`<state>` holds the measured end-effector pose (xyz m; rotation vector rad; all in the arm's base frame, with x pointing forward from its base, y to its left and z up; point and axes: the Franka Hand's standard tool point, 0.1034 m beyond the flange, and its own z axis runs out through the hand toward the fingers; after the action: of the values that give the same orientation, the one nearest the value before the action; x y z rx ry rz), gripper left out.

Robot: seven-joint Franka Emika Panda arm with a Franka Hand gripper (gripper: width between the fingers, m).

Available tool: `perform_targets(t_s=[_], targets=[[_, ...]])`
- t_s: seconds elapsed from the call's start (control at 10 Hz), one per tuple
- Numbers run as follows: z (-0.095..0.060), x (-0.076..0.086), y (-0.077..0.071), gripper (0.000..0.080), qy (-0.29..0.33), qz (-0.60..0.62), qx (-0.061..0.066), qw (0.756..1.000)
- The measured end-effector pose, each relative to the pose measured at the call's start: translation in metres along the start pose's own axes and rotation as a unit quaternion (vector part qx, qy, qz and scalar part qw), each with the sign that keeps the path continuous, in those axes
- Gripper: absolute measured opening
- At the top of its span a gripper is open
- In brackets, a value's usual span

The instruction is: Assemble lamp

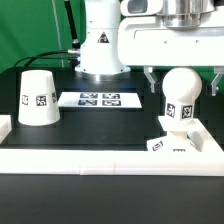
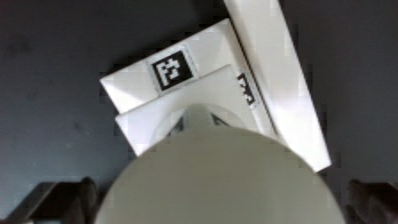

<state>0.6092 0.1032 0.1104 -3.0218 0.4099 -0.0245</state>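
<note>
The round white bulb [image 1: 182, 90] stands upright on the flat square base [image 1: 190, 143] at the exterior view's right, tags on its neck and on the base. My gripper [image 1: 182, 80] hangs over it, open, one finger on each side of the bulb's head, apart from it. In the wrist view the bulb [image 2: 205, 175] fills the space between the dark fingers [image 2: 63, 203], with the tagged base [image 2: 173, 72] beyond it; my gripper [image 2: 210, 205] holds nothing. The tapered shade [image 1: 37, 97] stands mouth down at the exterior view's left, far from the gripper.
The marker board [image 1: 100, 99] lies flat between shade and bulb. A white raised border [image 1: 100, 160] runs along the front of the black table and beside the base [image 2: 285, 80]. The robot's white body [image 1: 100, 45] stands at the back.
</note>
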Motion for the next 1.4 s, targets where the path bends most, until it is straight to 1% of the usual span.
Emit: perform_targets(t_s=[0.2,0.5,0.7,0.9,1.1,1.3,1.4], targets=[[-0.0016,0.0025,-0.0010,0.0699,0.002,-0.079,-0.004,0.997],[-0.0025,0.0038,-0.0005,0.0699,0.004,-0.228,-0.020,0.973],[-0.0025,0.0039,-0.0003,0.0699,0.003,-0.313,-0.026,0.950],[-0.0026,0.0050,-0.0025,0.0699,0.007,-0.393,-0.036,0.919],[-0.0030,0.0065,0.0006,0.0699,0.004,-0.461,-0.042,0.887],[-0.0028,0.0081,-0.0011,0.0699,0.012,-0.474,-0.044,0.880],[-0.0027,0.0077,0.0000,0.0699,0.008,-0.497,-0.048,0.866]])
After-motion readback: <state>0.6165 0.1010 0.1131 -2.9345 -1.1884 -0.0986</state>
